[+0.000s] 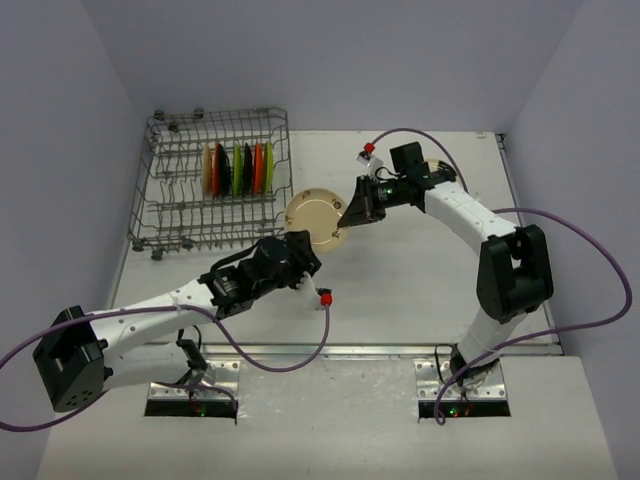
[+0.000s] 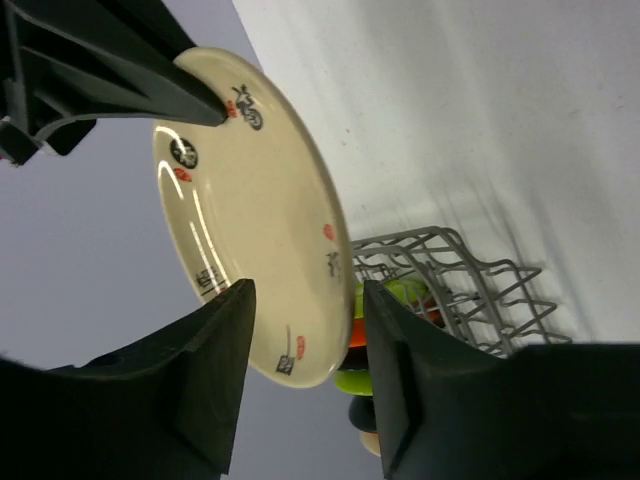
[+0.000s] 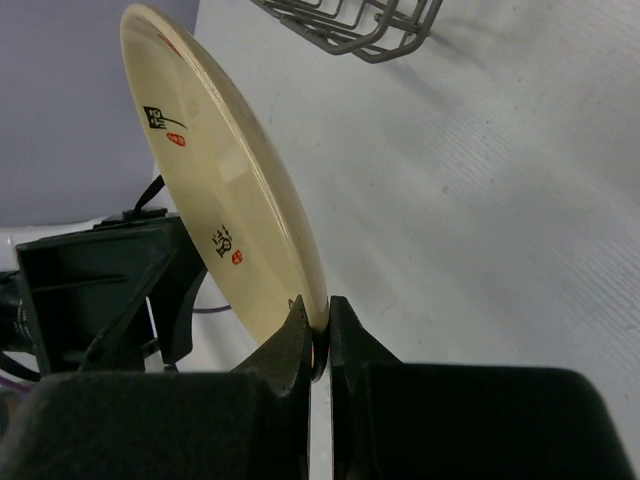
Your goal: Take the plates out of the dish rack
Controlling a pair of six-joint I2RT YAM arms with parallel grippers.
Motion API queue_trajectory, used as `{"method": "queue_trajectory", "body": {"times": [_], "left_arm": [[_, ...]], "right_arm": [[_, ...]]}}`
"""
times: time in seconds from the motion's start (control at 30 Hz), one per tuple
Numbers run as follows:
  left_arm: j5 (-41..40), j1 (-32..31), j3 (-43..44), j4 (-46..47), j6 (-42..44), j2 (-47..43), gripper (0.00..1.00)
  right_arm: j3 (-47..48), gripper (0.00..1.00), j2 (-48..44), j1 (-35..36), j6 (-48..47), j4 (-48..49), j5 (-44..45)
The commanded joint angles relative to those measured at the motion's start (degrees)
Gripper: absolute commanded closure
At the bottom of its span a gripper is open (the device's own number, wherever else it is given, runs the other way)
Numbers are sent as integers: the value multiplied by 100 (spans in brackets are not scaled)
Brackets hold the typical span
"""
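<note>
One cream plate, round and glossy with small black brush marks and red stamps near its rim, is being held over the table just right of the dish rack. The right gripper is pinching its right edge tight, while the left gripper is straddling its near edge with jaws apart. Seven more plates seem to be standing edge-on in the rack's far row: two lime green, two black, two orange and one cream, the leftmost ones blurring together.
</note>
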Motion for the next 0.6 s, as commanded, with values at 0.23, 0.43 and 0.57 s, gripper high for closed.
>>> {"method": "queue_trajectory", "body": {"times": [0.23, 0.43, 0.57], "left_arm": [[-920, 354, 1148, 819, -1660, 224, 0], [-1054, 1315, 2580, -428, -3724, 908, 0], [-1036, 1751, 2471, -702, -4567, 1002, 0]], "right_arm": [[58, 100, -193, -2062, 426, 156, 87], [555, 100, 500, -3431, 722, 130, 338], [982, 100, 1000, -3812, 906, 139, 553]]}}
